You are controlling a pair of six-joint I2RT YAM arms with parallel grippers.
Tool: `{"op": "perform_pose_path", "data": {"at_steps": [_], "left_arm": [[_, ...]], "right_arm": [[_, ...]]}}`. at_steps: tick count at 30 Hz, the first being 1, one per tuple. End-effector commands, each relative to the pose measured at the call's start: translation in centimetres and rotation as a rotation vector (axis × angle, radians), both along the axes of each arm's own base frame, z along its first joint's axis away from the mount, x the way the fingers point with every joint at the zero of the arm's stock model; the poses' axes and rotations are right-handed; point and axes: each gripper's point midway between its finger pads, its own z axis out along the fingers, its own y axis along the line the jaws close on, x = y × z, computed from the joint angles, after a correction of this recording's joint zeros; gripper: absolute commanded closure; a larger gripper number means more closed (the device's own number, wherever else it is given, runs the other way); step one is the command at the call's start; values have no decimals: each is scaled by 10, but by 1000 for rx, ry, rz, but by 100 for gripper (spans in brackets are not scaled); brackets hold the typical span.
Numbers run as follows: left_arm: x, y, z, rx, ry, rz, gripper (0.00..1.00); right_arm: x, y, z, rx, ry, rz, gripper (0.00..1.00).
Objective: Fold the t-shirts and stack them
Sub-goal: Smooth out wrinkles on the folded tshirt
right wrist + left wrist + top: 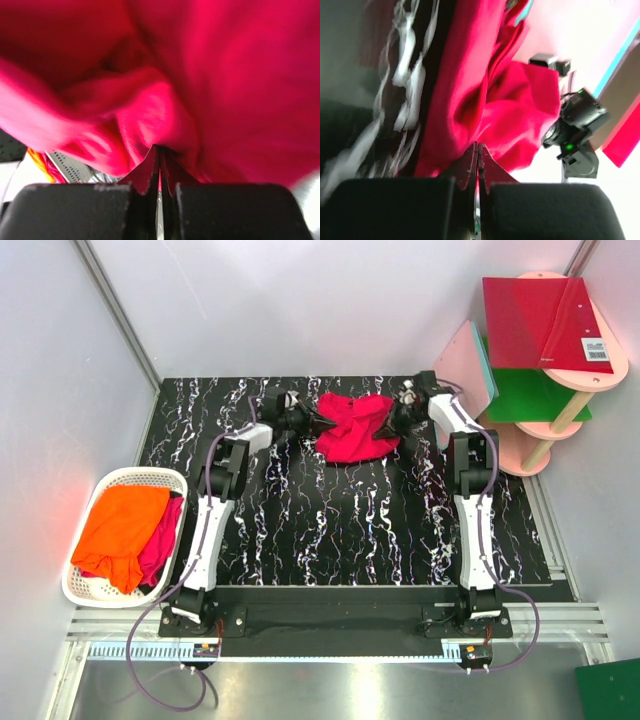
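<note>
Crimson t-shirt (355, 430) swamps our blurred right wrist view; both arms reach far across, left gripper (318, 423) and right gripper (383, 426) pinched onto its edges.

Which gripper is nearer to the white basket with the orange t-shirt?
Left. The left gripper grips the edge of the crimson t-shirt on the side toward the white basket; the right gripper grips the opposite edge, farther away.

You have 1 crimson t-shirt (355, 428) on the table (330, 530), 1 pinkish-red t-shirt (165, 535), 1 orange t-shirt (120, 525) and 1 basket (75, 590) left.
</note>
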Motion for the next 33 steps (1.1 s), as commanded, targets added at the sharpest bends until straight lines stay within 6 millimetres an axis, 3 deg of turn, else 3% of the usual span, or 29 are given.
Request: {"op": "perform_pose_path", "data": {"at_steps": [1, 2, 4, 8, 11, 17, 20, 24, 27, 30, 33], "left_arm": [[3, 40, 142, -6, -337, 19, 100], [2, 46, 148, 1, -348, 25, 100], [-3, 57, 160, 26, -367, 24, 100], [-9, 75, 168, 81, -385, 31, 100], [-13, 82, 174, 86, -388, 40, 100], [-15, 96, 181, 83, -390, 54, 100], [-15, 99, 192, 86, -412, 57, 100], [-18, 100, 202, 95, -434, 39, 100], [-22, 102, 201, 106, -431, 31, 100], [-28, 105, 192, 116, -409, 28, 100], [-35, 108, 179, 143, -368, 24, 100]], "right_arm": [[12, 49, 43, 15, -128, 105, 98], [18, 52, 55, 14, -162, 105, 98], [16, 55, 56, 0, -153, 110, 99], [20, 51, 40, -107, -163, 101, 100], [5, 41, 16, -186, -93, 116, 100], [-31, 31, -4, -325, -17, 183, 100], [-45, 33, -9, -397, -11, 229, 100], [-63, 42, -1, -480, -33, 294, 100], [-91, 47, -5, -550, 6, 369, 100], [-135, 48, -12, -604, 106, 478, 100], [-193, 43, -19, -649, 243, 573, 100]]}}
